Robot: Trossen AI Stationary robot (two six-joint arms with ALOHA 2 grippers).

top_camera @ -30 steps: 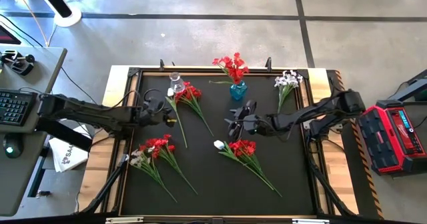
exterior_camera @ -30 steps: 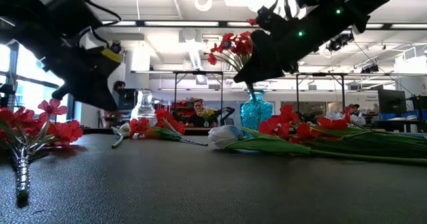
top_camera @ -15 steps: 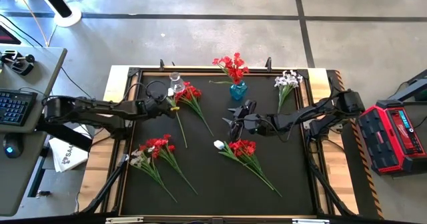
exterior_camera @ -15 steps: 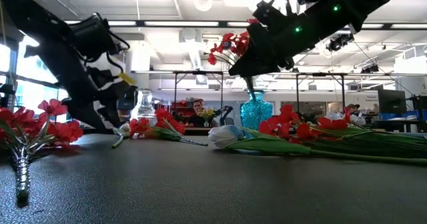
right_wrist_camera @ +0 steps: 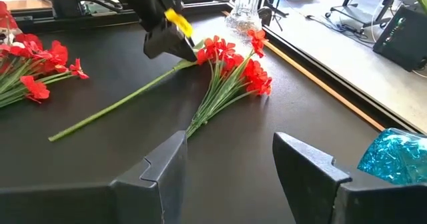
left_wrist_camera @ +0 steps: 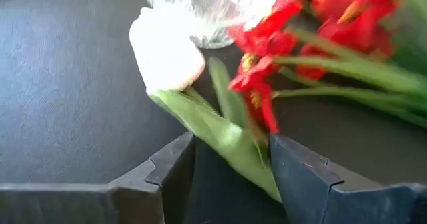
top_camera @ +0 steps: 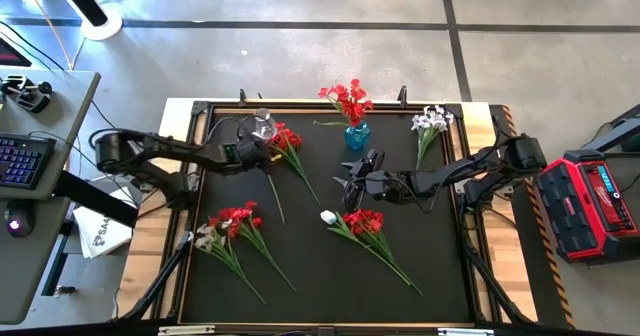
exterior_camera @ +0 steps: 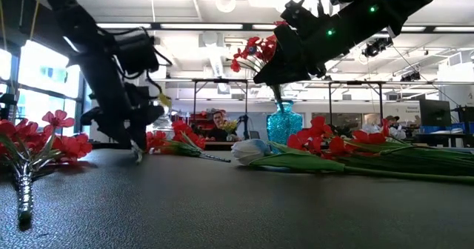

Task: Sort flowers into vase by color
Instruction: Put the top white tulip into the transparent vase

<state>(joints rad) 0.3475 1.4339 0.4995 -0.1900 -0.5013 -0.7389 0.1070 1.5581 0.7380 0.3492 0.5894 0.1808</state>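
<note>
Fingers of your left gripper (left_wrist_camera: 230, 167) stand spread around a white tulip's (left_wrist_camera: 165, 51) leaf beside the glass vase (top_camera: 264, 126), while your right gripper (right_wrist_camera: 230, 161) hangs open mid-table.

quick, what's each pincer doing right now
Left pincer: open around a white tulip's green stem.
Right pincer: open, holding nothing.

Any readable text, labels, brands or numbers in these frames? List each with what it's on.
"SAA": start of dark print on the white sheet beside the table's left edge, high view; the rest is cut off by the table frame.
Red case right of the table: a pale label on its top, too small to read.
Keyboard on the desk at left: key legends too small to read.
Nothing else legible in any view.
</note>
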